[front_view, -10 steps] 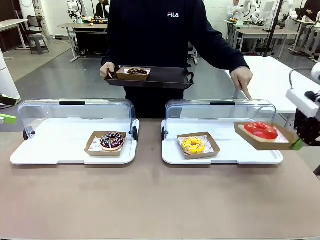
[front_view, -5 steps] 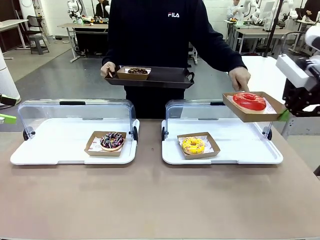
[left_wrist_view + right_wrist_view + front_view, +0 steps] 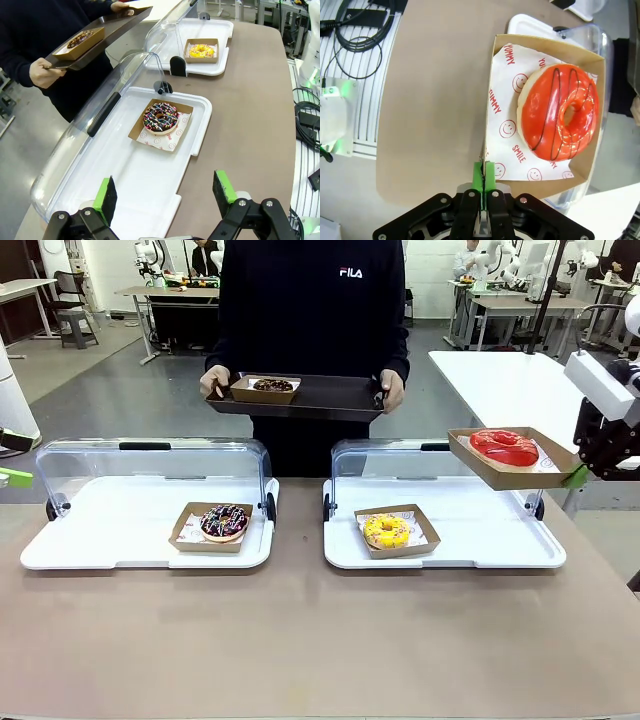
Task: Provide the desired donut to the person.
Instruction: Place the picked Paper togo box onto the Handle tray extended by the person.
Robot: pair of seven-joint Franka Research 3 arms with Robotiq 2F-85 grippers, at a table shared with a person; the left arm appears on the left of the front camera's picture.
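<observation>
A red-glazed donut (image 3: 505, 448) lies in a brown cardboard tray (image 3: 520, 473) that hangs in the air above the right end of the right display case. My right gripper (image 3: 578, 476) is shut on that tray's edge, and the right wrist view shows its pads (image 3: 490, 176) pinching the cardboard wall beside the donut (image 3: 560, 120). The person (image 3: 310, 320) stands across the table holding a black serving tray (image 3: 330, 398) with both hands. On it sits a chocolate donut (image 3: 272, 386) in its own box. My left gripper (image 3: 165, 189) hovers open over the left case's white base (image 3: 150, 175).
Two white display cases stand with their clear lids (image 3: 150, 465) swung open at the back. The left one holds a chocolate sprinkled donut (image 3: 224, 522), the right one (image 3: 480, 540) a yellow donut (image 3: 386, 530). Brown tabletop (image 3: 300, 640) stretches in front of them.
My right gripper has raised the red donut's tray out of the right case. The person's pointing hand has gone back to grip the black serving tray.
</observation>
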